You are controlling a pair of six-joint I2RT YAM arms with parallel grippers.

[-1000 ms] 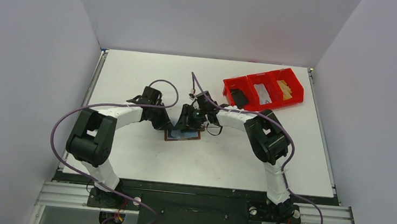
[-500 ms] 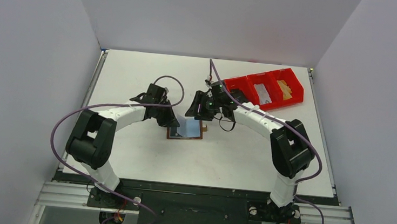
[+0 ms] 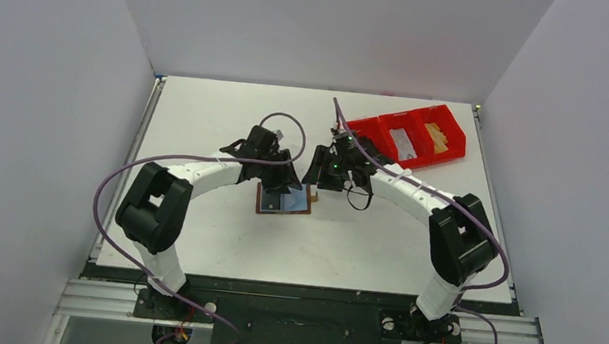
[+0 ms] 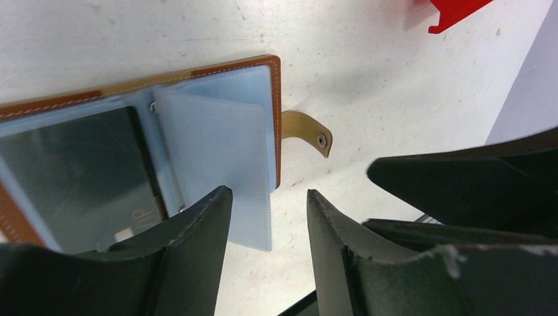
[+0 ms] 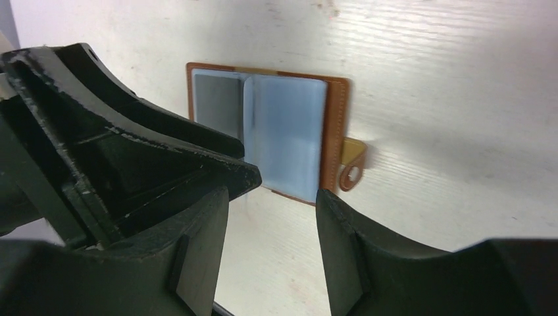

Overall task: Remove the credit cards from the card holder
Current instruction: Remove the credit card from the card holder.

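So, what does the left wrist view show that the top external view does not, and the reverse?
Only the left wrist view: the snap on the tan closing tab of the open brown leather card holder with pale blue pockets. Only the top external view: the whole red three-compartment plastic bin, the full left arm and right arm. Both: the card holder flat on the white table, a dark flat card inside it, and the left gripper open above it.

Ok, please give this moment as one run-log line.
holder: open, flat | dark card: in holder pocket | left jaws: open, empty | right jaws: open, empty
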